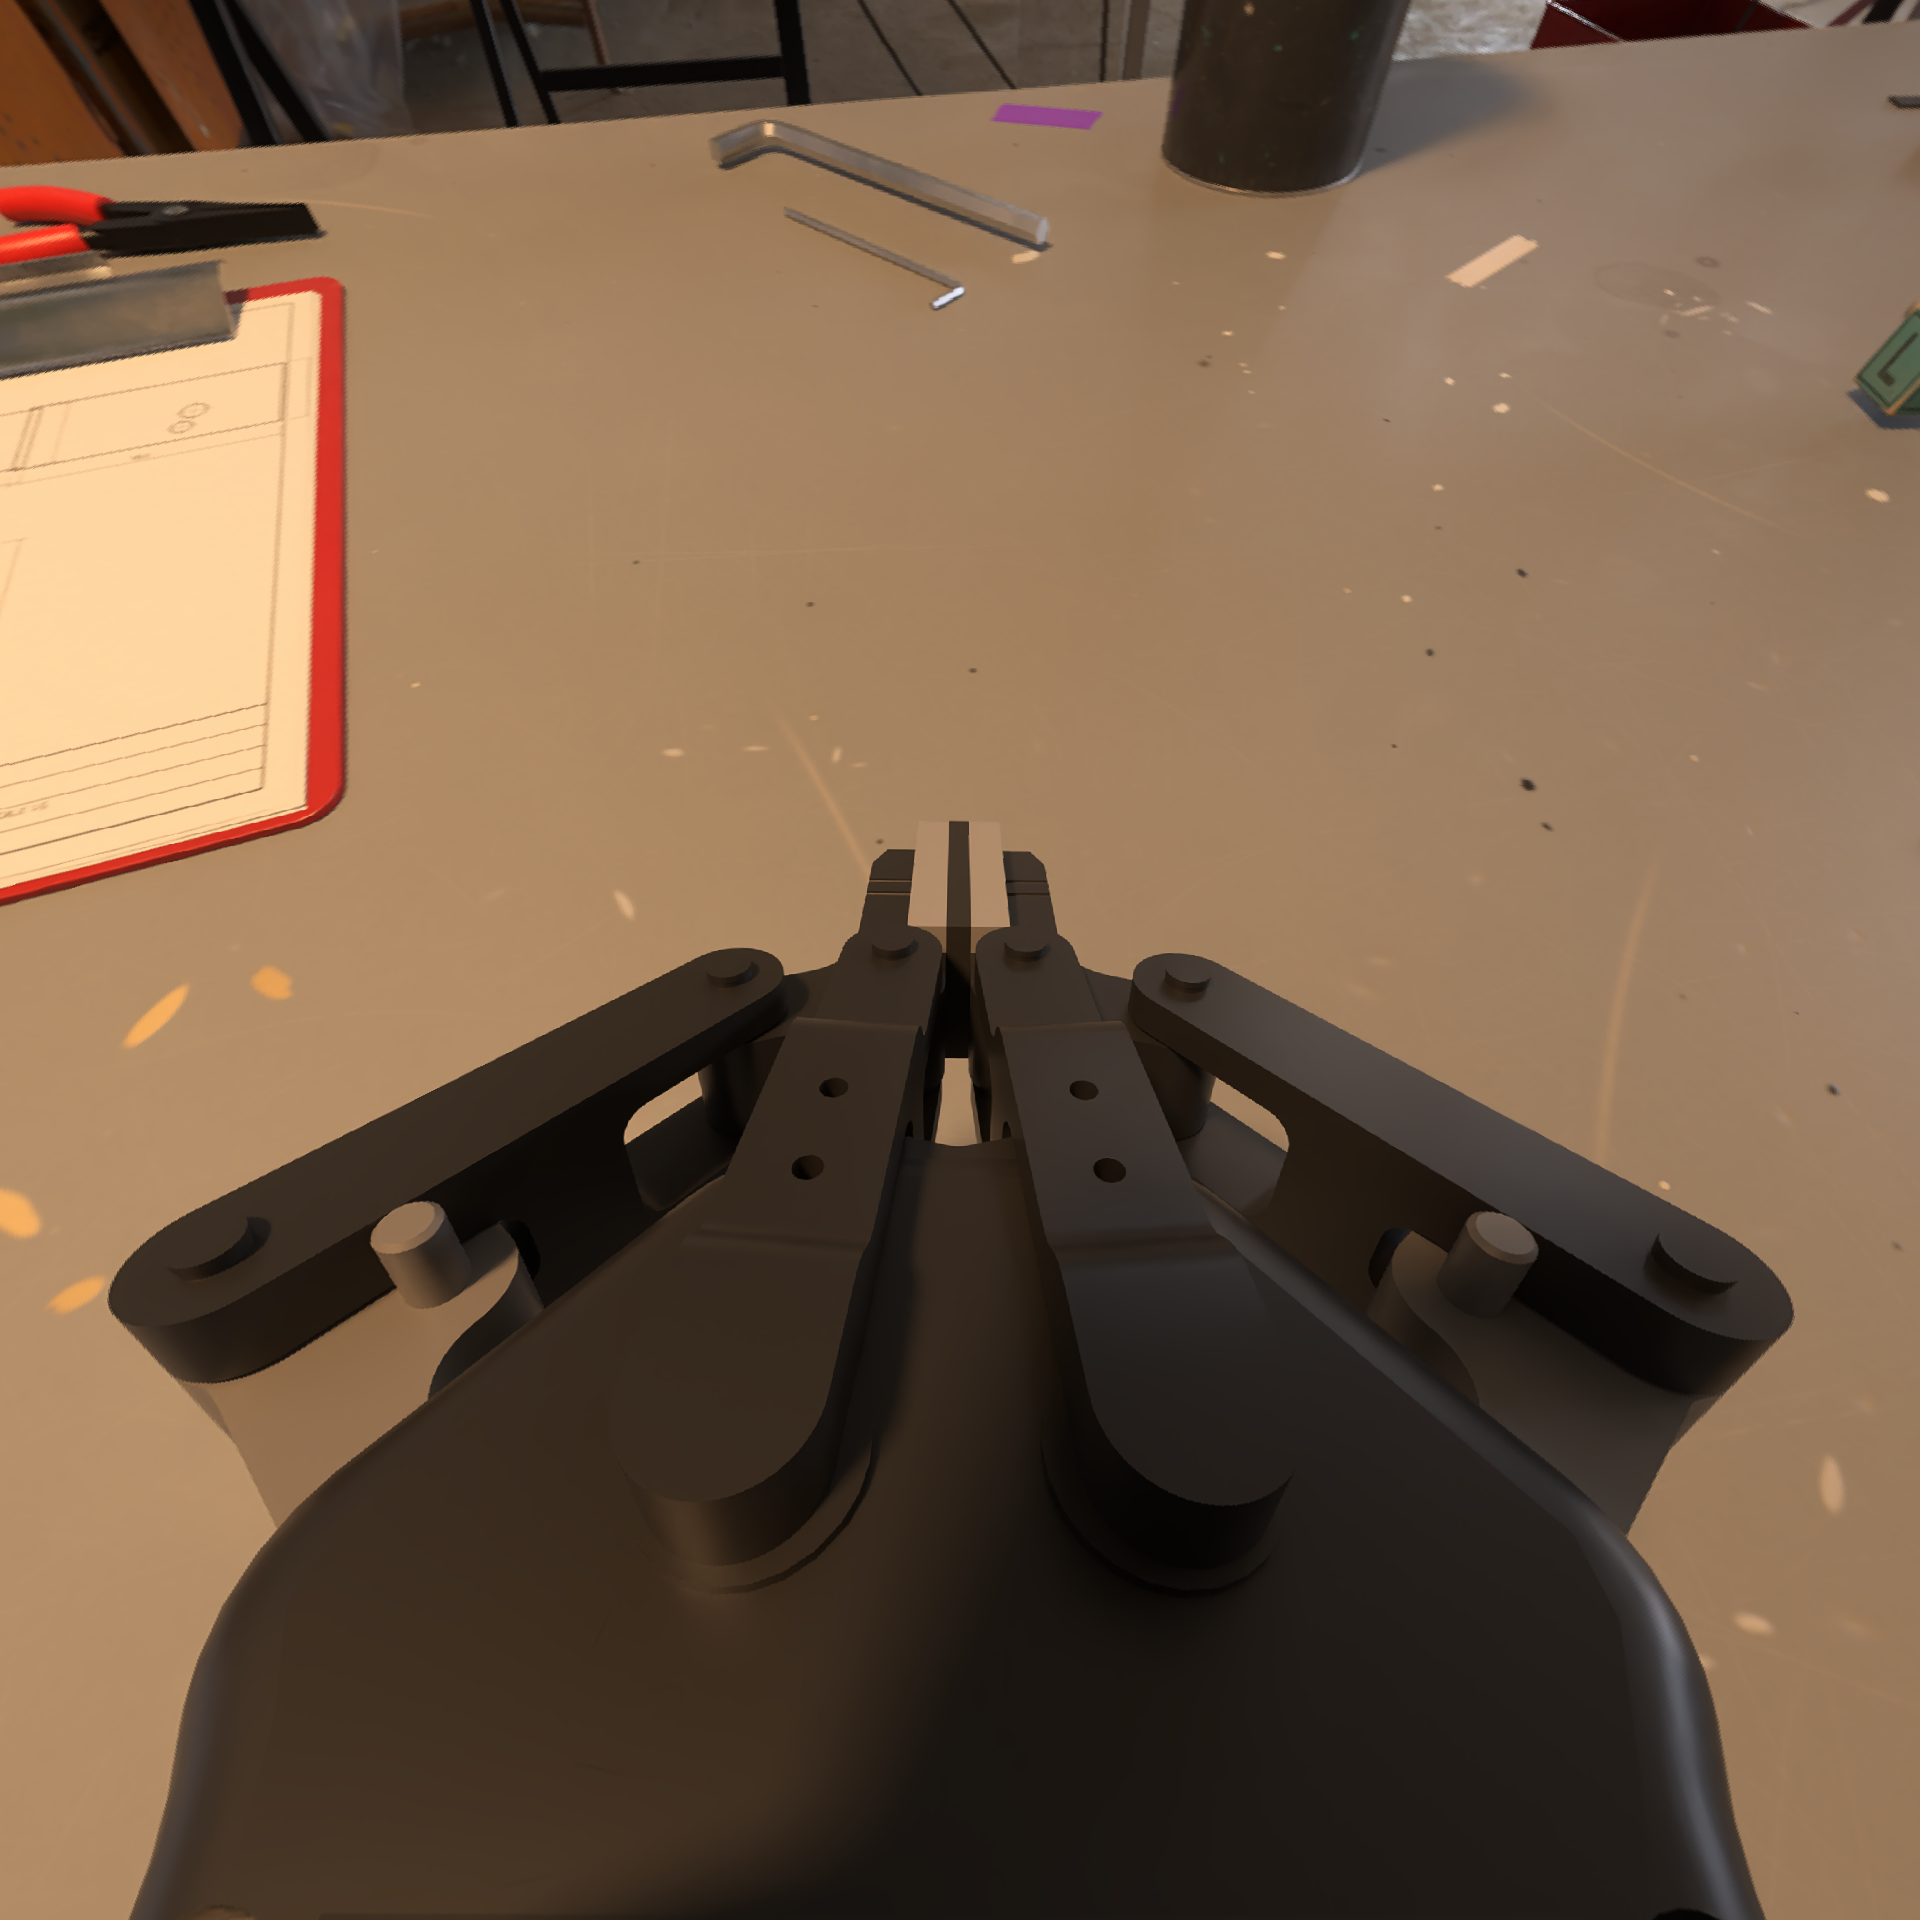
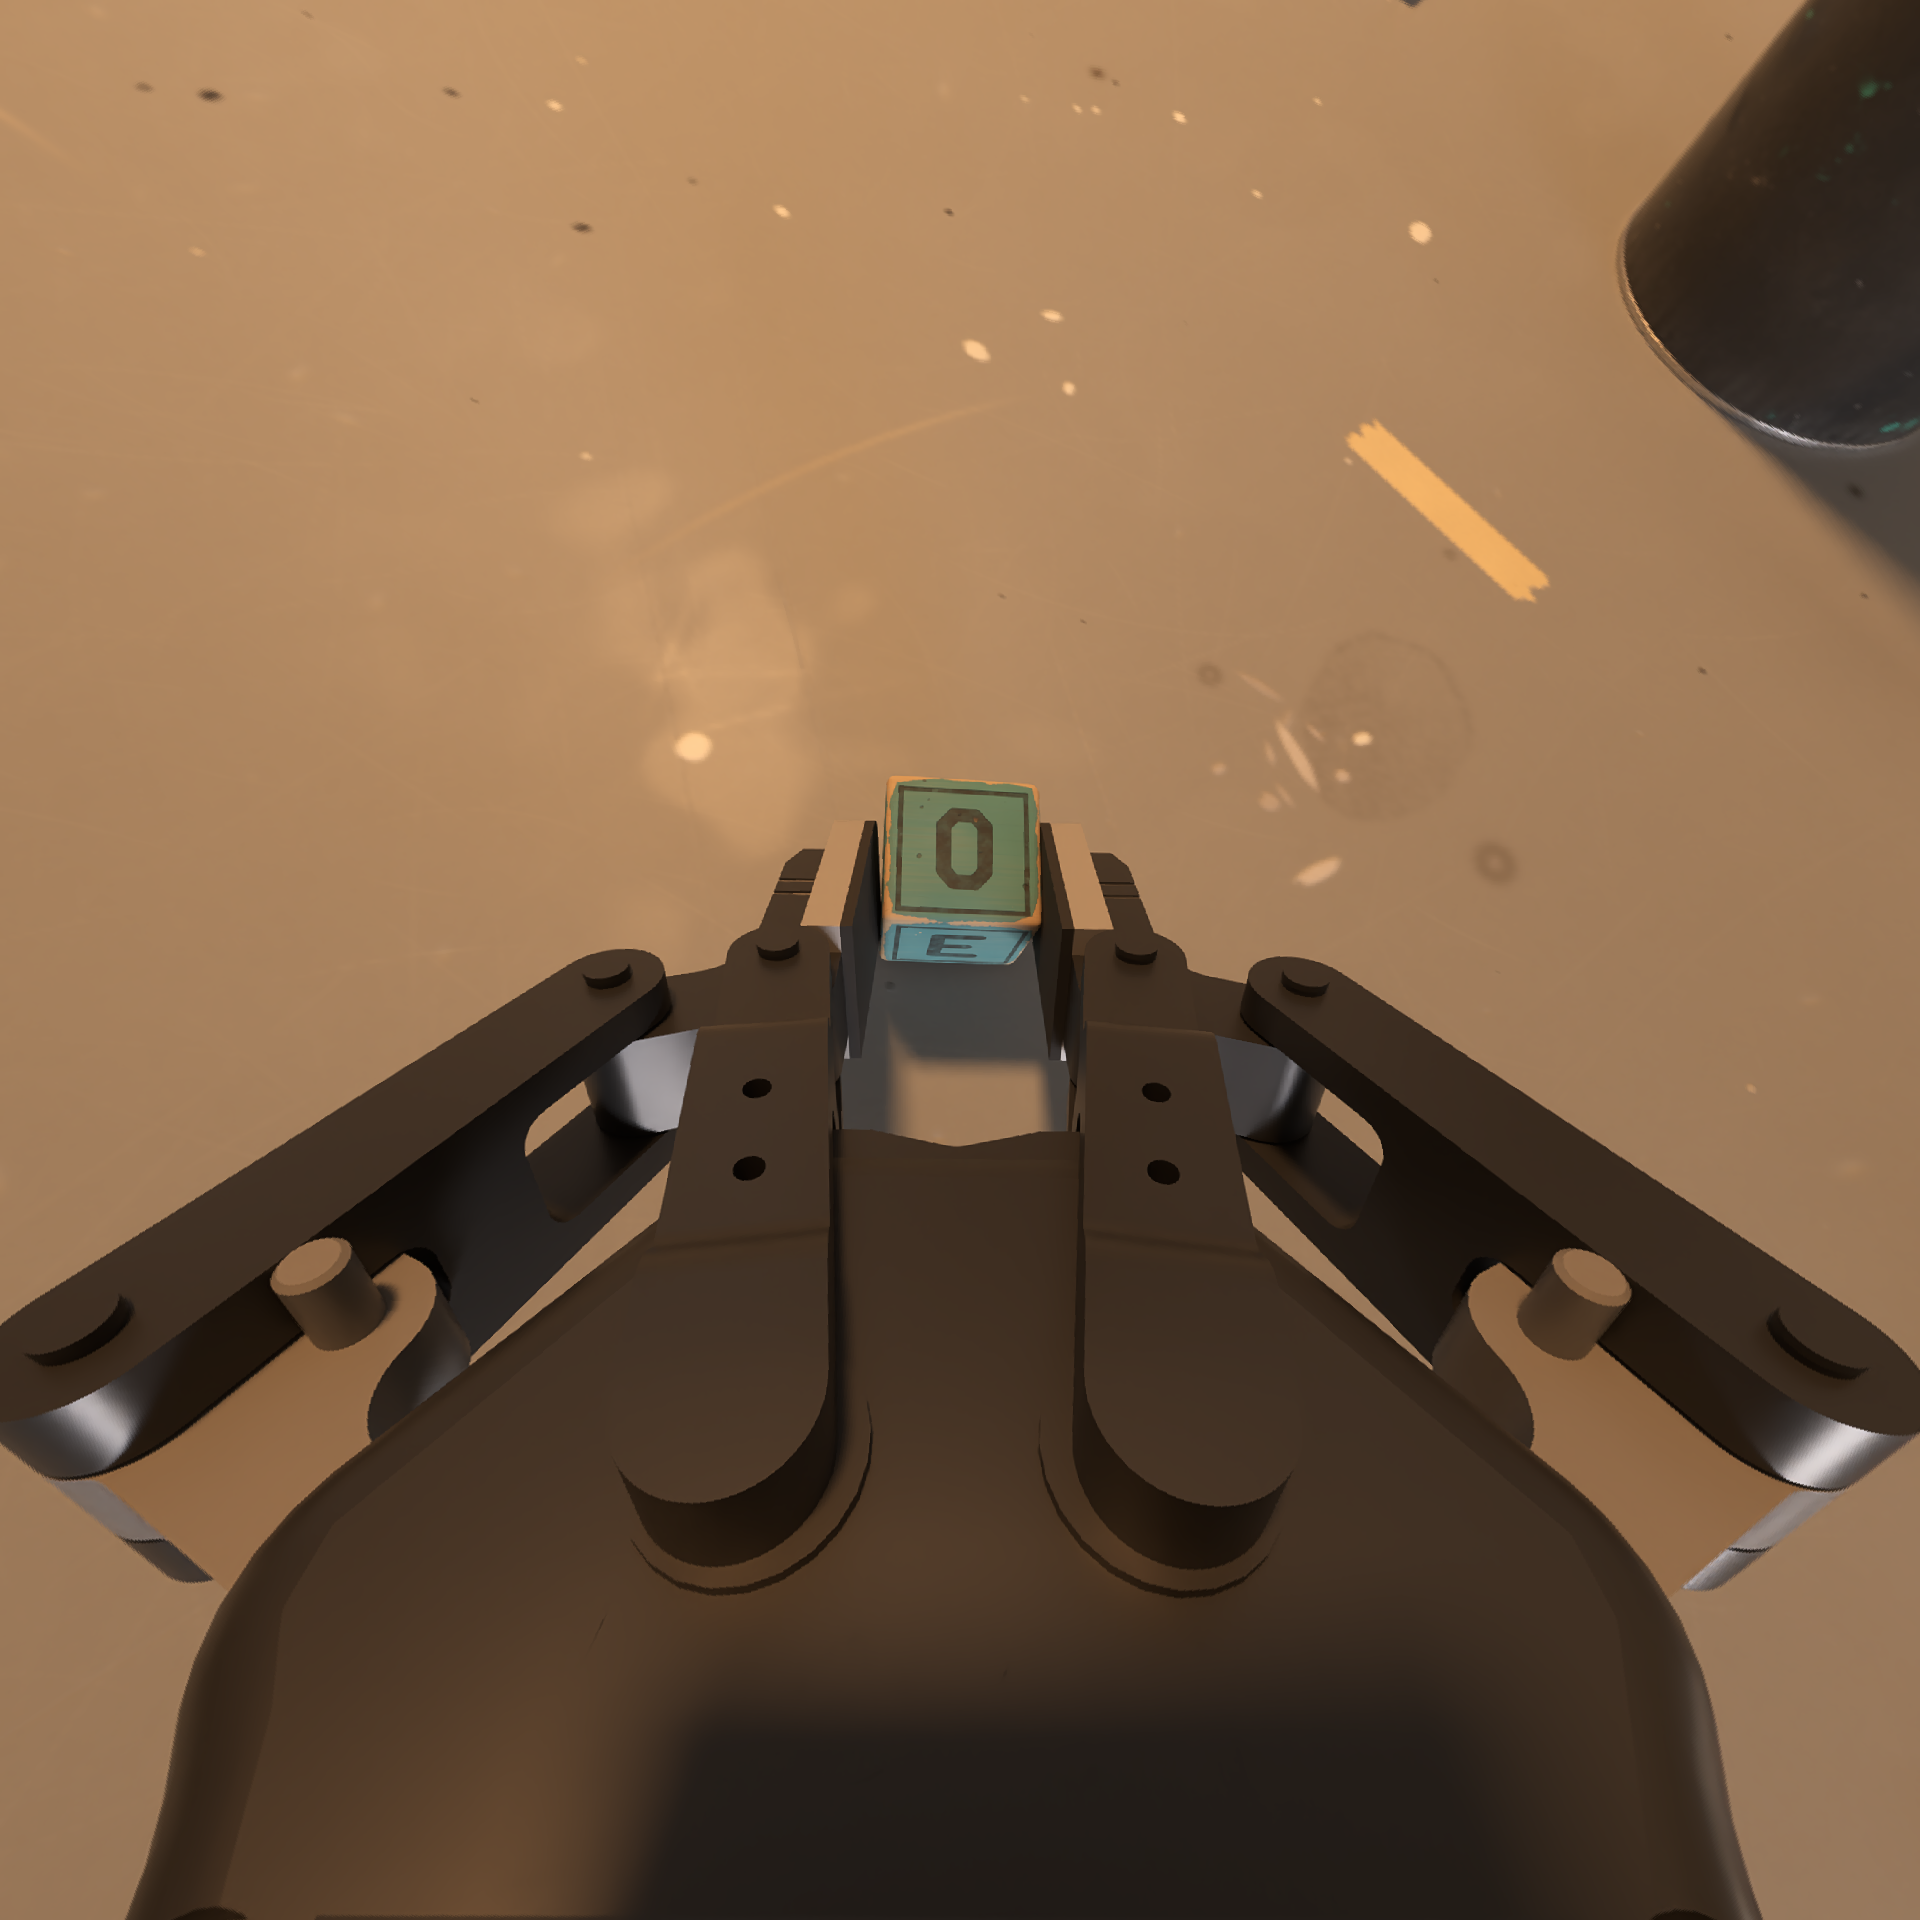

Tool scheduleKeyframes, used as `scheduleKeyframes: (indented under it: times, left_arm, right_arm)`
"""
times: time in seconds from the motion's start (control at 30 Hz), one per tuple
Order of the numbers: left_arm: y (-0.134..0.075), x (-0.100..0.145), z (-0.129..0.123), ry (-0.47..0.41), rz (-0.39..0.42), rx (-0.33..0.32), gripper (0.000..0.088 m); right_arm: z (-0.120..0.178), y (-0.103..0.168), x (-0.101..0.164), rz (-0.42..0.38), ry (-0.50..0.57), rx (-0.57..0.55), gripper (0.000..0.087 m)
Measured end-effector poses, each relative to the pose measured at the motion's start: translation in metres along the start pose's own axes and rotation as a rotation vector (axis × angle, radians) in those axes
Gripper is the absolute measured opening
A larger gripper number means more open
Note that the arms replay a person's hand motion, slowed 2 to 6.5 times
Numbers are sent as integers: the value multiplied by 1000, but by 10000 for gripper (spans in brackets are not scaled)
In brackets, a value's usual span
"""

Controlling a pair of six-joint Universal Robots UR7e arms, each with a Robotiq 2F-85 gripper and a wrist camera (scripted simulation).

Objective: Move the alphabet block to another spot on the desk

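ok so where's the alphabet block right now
In the right wrist view the alphabet block sits at centre between the right gripper fingers, over bare desk, with the dark cylinder far off at upper right.

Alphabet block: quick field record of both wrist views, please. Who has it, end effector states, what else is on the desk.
block: alphabet block, green face toward the camera, blue face below it
holder: right end effector, pads against two opposite sides
left end effector: shut, empty, over bare desk
block contact with desk: cannot tell
left of desk: red clipboard, red-handled pliers
far side: two hex keys, dark cylinder
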State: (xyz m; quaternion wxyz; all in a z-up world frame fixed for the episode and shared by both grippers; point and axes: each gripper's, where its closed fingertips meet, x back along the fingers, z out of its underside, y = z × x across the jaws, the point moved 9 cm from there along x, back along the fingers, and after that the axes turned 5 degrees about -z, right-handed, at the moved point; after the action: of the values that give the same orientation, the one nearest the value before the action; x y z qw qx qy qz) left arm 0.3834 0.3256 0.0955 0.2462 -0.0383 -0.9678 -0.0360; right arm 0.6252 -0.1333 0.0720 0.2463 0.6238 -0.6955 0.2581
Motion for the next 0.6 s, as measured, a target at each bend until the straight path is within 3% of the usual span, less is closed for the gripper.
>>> scheduleKeyframes:
  times: [0.37, 0.6]
  left_arm:
    - [-35, -6, -8, -18, 115, -43, 5]
    - [-46, -8, -11, -19, 136, -67, 118]
  right_arm:
    - [-30, 41, 10, -35, -67, 101, 269]
    - [-69, 85, 20, -89, -162, 191, 269]
